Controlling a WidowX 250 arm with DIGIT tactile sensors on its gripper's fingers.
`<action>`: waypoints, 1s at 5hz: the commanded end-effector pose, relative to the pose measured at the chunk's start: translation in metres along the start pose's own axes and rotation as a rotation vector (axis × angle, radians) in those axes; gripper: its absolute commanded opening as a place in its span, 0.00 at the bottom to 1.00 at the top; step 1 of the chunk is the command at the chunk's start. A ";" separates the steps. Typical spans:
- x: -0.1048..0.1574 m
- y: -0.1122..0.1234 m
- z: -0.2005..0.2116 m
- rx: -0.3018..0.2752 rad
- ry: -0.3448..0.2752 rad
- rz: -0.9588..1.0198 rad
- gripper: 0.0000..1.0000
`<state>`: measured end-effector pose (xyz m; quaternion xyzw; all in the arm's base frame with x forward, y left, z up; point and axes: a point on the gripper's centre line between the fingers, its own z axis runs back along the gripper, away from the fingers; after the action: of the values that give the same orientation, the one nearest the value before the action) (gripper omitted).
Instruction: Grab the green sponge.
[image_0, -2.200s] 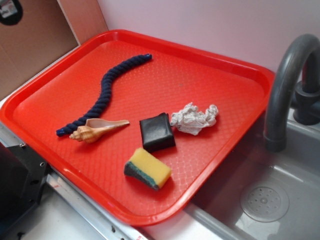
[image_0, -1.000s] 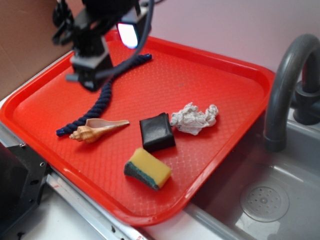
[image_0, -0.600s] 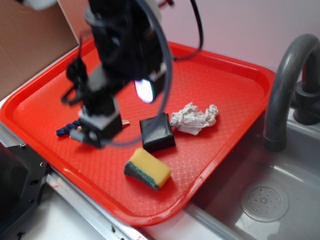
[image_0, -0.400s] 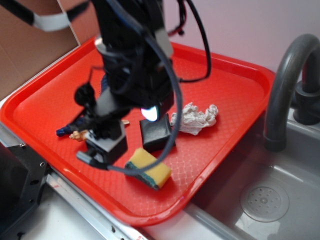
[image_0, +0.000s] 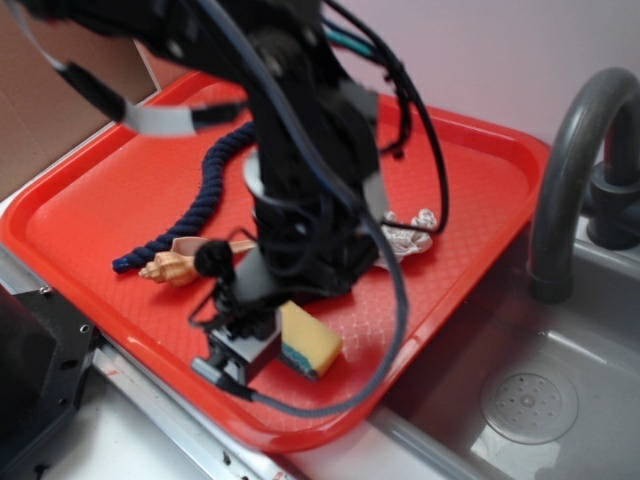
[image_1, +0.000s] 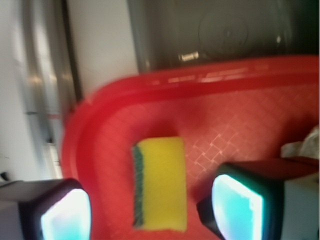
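Wrist view: end effector was spread open, green sponge between fingers, untouched, on red tray.

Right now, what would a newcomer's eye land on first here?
The black robot arm fills the exterior view, its hand low at the near edge of the red tray. Next is the green sponge, lying flat between the open fingers in the wrist view. A grey tap arches over the sink at right.
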<state>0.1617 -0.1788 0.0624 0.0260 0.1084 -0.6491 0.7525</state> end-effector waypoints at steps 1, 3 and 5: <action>-0.002 -0.010 -0.022 0.033 0.099 0.039 1.00; -0.009 0.002 -0.044 0.039 0.194 0.084 0.80; -0.012 0.011 -0.040 0.053 0.217 0.103 0.00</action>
<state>0.1741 -0.1555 0.0161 0.1255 0.1896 -0.6096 0.7594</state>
